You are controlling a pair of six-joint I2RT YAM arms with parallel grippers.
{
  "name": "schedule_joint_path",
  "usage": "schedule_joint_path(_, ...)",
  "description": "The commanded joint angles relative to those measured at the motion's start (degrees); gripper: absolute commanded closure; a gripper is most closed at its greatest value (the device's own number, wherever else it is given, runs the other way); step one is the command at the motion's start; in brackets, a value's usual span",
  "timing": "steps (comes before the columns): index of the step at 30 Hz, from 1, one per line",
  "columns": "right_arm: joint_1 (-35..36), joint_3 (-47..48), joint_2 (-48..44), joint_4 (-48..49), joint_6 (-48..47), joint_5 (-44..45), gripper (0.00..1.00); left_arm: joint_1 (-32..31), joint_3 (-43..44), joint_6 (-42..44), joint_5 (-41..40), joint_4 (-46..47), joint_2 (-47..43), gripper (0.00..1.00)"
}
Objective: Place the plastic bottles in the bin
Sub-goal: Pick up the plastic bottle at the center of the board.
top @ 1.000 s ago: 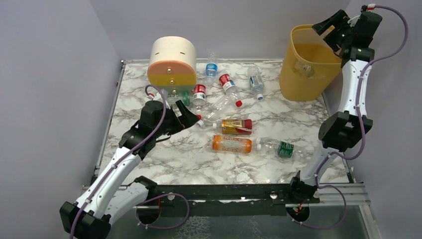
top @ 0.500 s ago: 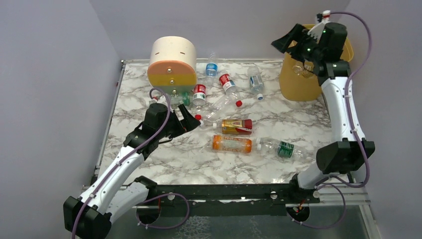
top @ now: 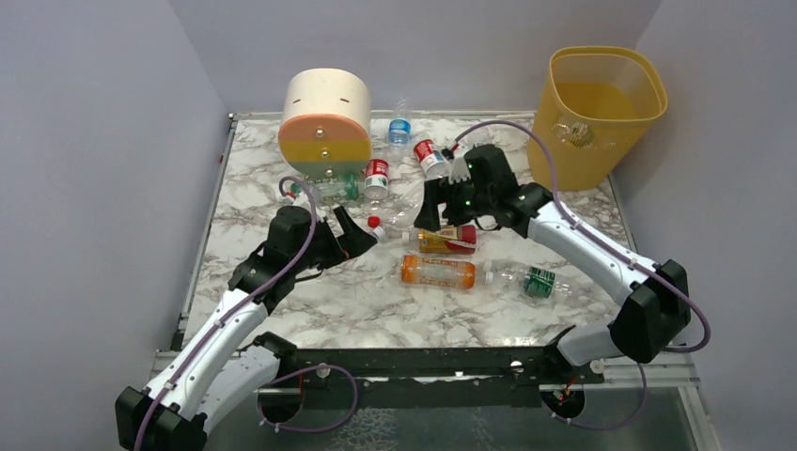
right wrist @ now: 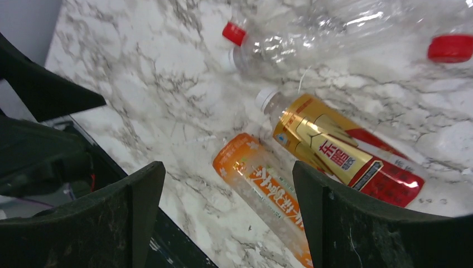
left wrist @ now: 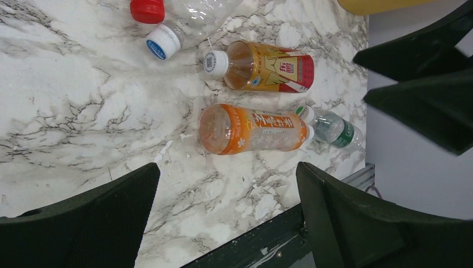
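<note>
At the far right corner of the counter (top: 329,310) stands the bin (top: 601,141); my right hand (top: 434,202), spread and empty, hovers above the gold-and-red bottle (top: 449,239), which lies left-to-right, cap toward my left hand (top: 357,233), likewise spread, farther off.

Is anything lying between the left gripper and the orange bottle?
No. In the left wrist view, only bare marble table separates the open left gripper from the orange bottle; the top view agrees.

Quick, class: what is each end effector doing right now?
Left end effector: open, holding nothing.
Right end effector: open, holding nothing.
</note>
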Motion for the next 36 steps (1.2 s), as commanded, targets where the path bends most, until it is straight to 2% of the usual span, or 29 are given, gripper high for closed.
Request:
schedule_joint_path(1,5.83,-3.93,-2.09,0.72,-3.54,6.24,0.12,-0.28,-1.56,-0.11,2.31,0.79,-2.57,0.01)
schedule_joint_path(6,10.83,-6.66,0.53,0.61,-5.52,12.06,0.12,-0.28,-2.24,-0.49,2.78,-0.35,-5.08,0.01)
schedule_joint_path(14,15.22,-7.74,6.13,0.87,-7.95,15.63,0.13,-0.28,-2.97,-1.04,2.42,-2.07,-7.84,0.01)
schedule_joint_path(36,19.17,-7.60,18.15,-0.04,-11.30,17.99,0.09,-0.26,-3.10,-1.21,2.14,-2.54,-8.88,0.01)
